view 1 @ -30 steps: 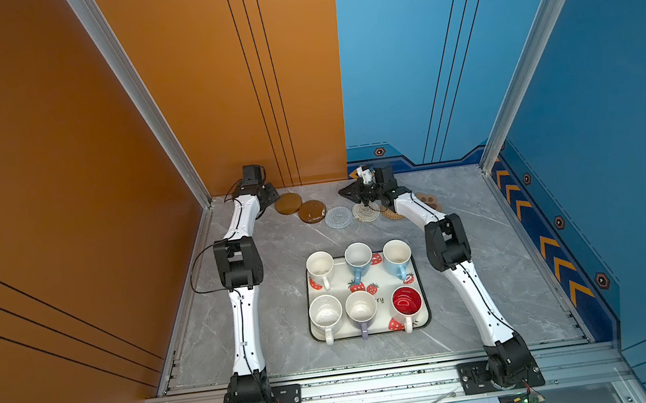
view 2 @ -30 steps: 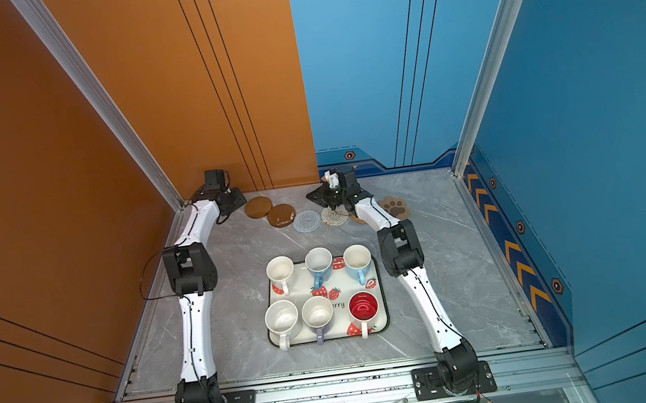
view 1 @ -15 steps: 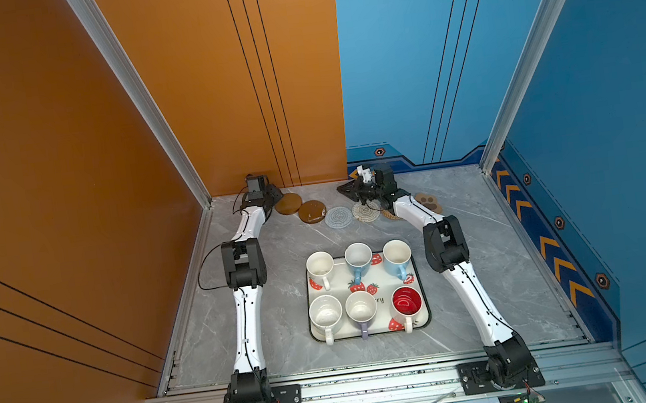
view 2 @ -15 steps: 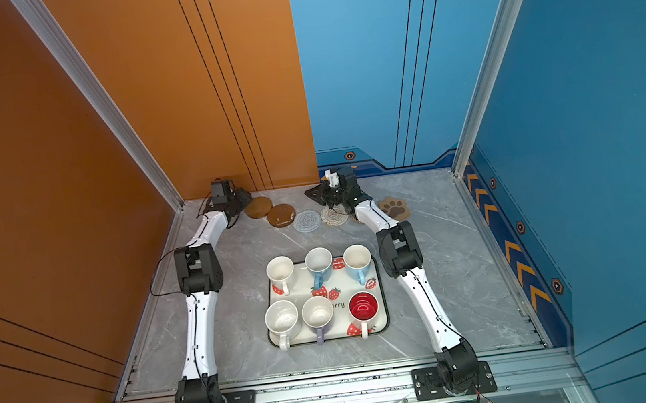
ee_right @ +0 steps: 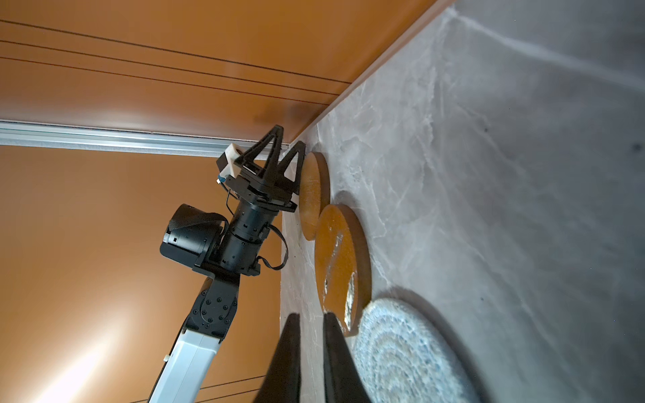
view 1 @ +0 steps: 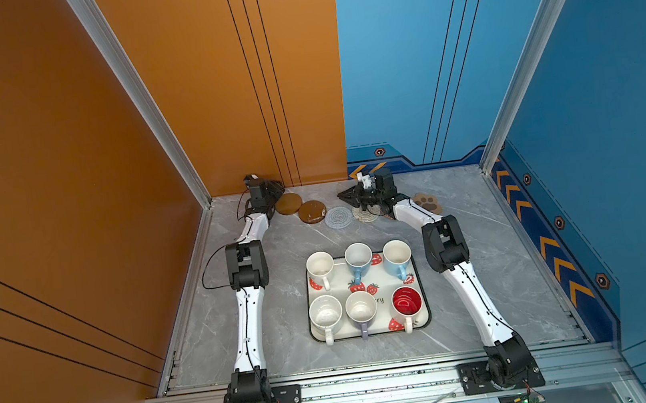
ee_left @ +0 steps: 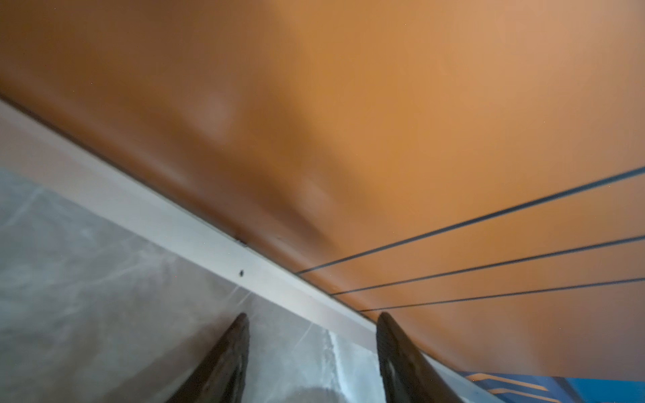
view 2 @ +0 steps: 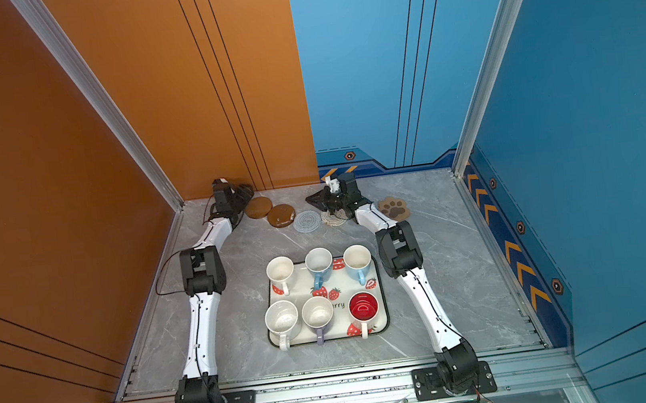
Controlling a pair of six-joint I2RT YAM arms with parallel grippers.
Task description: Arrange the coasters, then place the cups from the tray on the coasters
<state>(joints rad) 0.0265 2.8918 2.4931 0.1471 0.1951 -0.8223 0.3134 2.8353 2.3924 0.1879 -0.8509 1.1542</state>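
Grey marble covers the tabletop (view 1: 277, 254). Along its far side we see the coasters in a row, all lying flat. From the left corner come the first brown disc (view 1: 288, 204), the second brown disc (view 1: 312, 212), the grey spiral (view 1: 339, 217) and the cream spiral (view 1: 365, 215). The paw-print coaster (view 1: 427, 203) lies apart, beyond the right arm. The two discs sit just beside each other, and the second disc is close against the grey spiral.

We find the left claw (ee_left: 312, 316) low in the far left corner, right by the first brown disc. Its fingers are spread apart with only bare tabletop and wall between them. We cannot tell whether a fingertip touches the disc's edge.

Our right claw (view 1: 342, 196) points leftward near the back wall, above the two spirals. Its fingers are drawn almost together and hold nothing.

Nearer the front, in both top views, the tray (view 1: 381, 328) sits between the arms with all six cups upright on it. The far row holds the plain white cup (view 1: 319, 265) and two light blue cups (view 1: 358, 256) (view 1: 397, 255). The near row holds the speckled cup (view 1: 325, 315), the lavender cup (view 1: 361, 308) and the red-lined cup (view 1: 407, 301).
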